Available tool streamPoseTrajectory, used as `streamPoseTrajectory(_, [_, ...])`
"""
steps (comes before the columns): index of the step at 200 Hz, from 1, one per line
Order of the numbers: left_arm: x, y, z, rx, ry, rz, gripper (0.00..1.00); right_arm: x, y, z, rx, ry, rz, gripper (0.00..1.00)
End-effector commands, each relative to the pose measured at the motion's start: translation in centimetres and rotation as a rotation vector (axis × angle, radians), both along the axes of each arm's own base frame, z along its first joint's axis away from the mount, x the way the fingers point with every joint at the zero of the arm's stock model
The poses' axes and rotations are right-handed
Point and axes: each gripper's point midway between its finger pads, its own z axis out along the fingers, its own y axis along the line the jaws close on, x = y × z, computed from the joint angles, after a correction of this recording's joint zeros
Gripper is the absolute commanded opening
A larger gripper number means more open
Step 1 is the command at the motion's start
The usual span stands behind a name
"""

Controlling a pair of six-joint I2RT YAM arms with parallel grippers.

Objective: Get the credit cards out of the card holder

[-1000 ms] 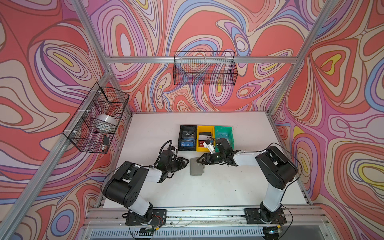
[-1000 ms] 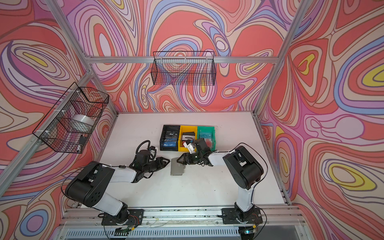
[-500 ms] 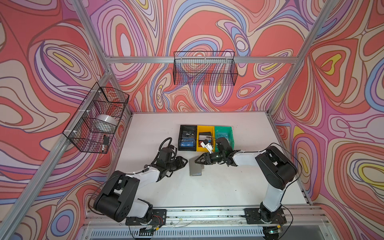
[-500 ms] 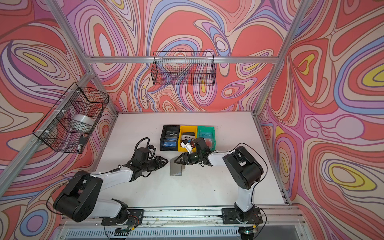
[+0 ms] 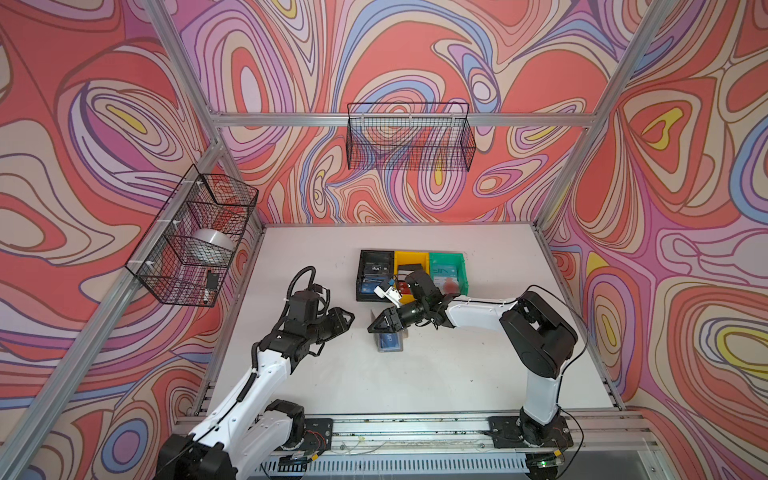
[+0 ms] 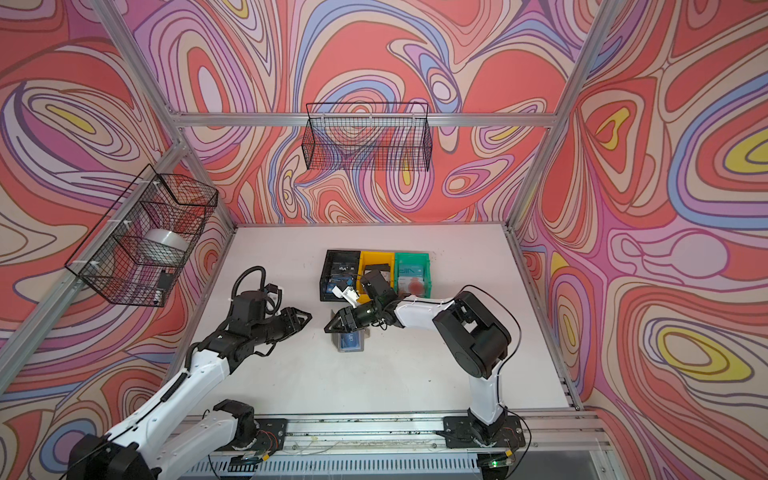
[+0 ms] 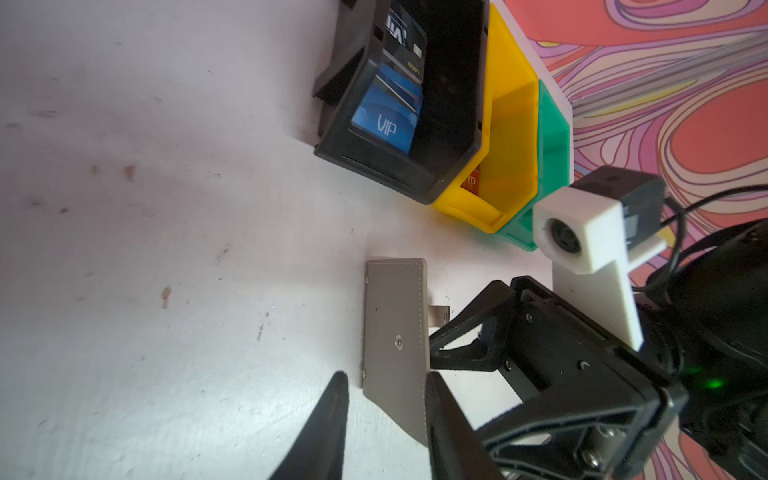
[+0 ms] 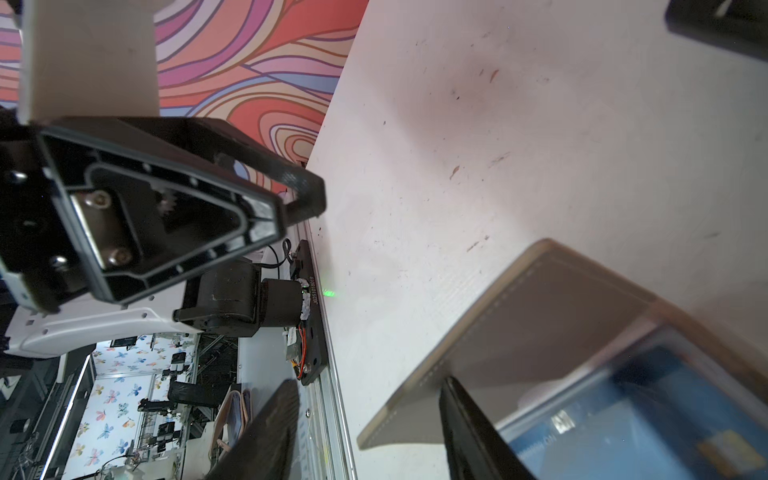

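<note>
Shows card holder [image 5: 390,341] open on table [image 5: 457,374] near bins [image 5: 410,254], grey cover standing up, blue card [image 8: 615,419] in clear sleeve. Shows right gripper [image 5: 372,328] jaws half-wide astride cover edge, left gripper [image 5: 349,318] near, jaws narrow, empty.

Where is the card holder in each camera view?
In a top view: card holder mid-table, in front of the bins.
In a top view: same spot.
Left wrist: grey cover raised, ahead of the left claw.
Right wrist: opened, blue card showing.
Shared landmark: right claw at its cover.
</note>
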Motion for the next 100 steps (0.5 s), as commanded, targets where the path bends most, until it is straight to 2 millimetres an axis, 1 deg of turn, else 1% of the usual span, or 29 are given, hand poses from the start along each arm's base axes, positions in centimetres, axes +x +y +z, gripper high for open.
streamPoseTrajectory(1, [-2.6,1.5,-1.7,0.019,0.096,0.032,0.35,-0.3,0.7,-1.4,-0.029,0.033,0.017,0.56])
streamPoseTrajectory(20, [-3.0,1.6,-1.6,0.011,0.099,0.027,0.35,-0.1,1.1,-2.5,-0.046,0.056,0.017,0.52])
streamPoseTrajectory(36, [-2.7,1.1,-1.2,-0.017,0.091,0.016,0.35,-0.1,1.4,-3.2,-0.05,0.069,0.019,0.5])
streamPoseTrajectory(38, [-3.1,1.1,-2.2,-0.017,0.115,0.014,0.35,-0.1,1.5,-3.3,-0.05,0.071,0.018,0.49])
streamPoseTrajectory(41, [-3.2,1.0,-2.6,-0.022,0.12,0.012,0.35,-0.1,1.5,-3.4,-0.052,0.073,0.018,0.49])
streamPoseTrajectory(61, [-2.6,0.2,-2.7,-0.079,0.109,-0.004,0.35,0.0,1.6,-4.4,-0.07,0.087,0.011,0.47])
streamPoseTrajectory(72, [-2.3,-0.3,-3.0,-0.112,0.114,-0.01,0.35,0.1,1.6,-4.9,-0.078,0.095,0.009,0.44])
streamPoseTrajectory(81, [-1.6,-0.7,-2.7,-0.145,0.089,-0.013,0.35,0.1,1.5,-5.3,-0.094,0.101,0.002,0.41])
streamPoseTrajectory(100, [-1.1,-1.3,-3.0,-0.172,0.096,-0.025,0.34,0.1,1.3,-6.0,-0.118,0.112,0.0,0.33])
